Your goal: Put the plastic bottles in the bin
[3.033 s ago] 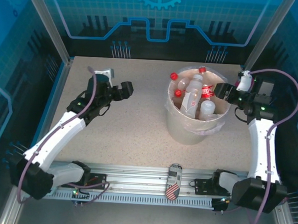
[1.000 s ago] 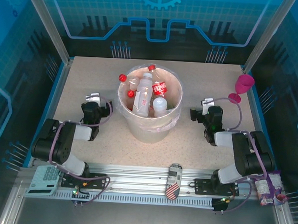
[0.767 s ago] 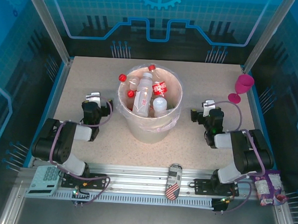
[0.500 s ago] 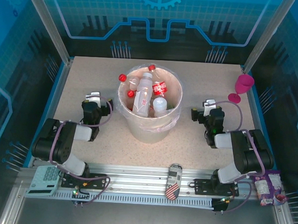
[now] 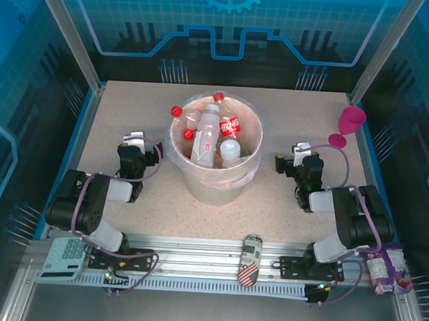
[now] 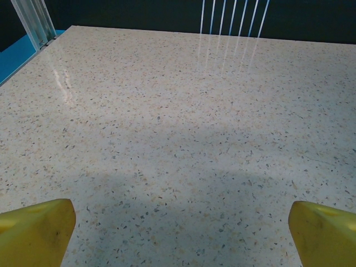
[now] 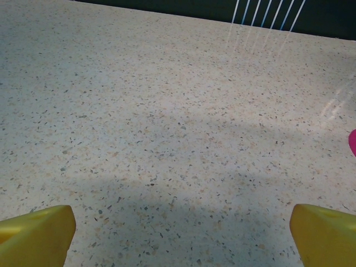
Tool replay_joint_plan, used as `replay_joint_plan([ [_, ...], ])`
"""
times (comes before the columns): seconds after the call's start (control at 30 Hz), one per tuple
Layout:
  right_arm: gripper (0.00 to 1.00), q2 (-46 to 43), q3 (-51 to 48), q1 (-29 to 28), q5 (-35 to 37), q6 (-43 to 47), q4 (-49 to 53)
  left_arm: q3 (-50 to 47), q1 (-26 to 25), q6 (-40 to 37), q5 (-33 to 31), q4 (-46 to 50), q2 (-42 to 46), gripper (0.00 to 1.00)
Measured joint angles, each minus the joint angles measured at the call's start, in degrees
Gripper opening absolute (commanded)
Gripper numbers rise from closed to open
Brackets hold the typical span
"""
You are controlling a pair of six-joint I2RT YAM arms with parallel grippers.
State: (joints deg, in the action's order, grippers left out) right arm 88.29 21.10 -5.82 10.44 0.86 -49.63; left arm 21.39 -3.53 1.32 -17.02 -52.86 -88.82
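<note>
I judge the sorting finished: all the plastic bottles (image 5: 208, 135) I can see stand packed in the bin (image 5: 216, 188) at the centre of the bench (image 5: 124, 105). My left pincer (image 6: 181, 236) sits at the bin's nine o'clock and my right pincer (image 7: 181, 236) at its three, both spread wide and empty. The next move likely calls only for a check. The bin is round, smooth cream plastic with a crinkly clear liner. The bottles are clear, some red-capped and some pale-capped, and the bench is glossy and speckled like stone.

bin (image 5: 213, 189) central, goblet (image 5: 352, 117) far right — flanks free
</note>
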Motion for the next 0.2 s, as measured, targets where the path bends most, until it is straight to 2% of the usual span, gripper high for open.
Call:
replay_joint_plan([
  [0.2, 1.0, 0.0, 0.0, 0.02, -0.42, 0.0, 0.02, 0.0, 0.0, 0.0, 0.0, 0.0, 0.0, 0.99],
])
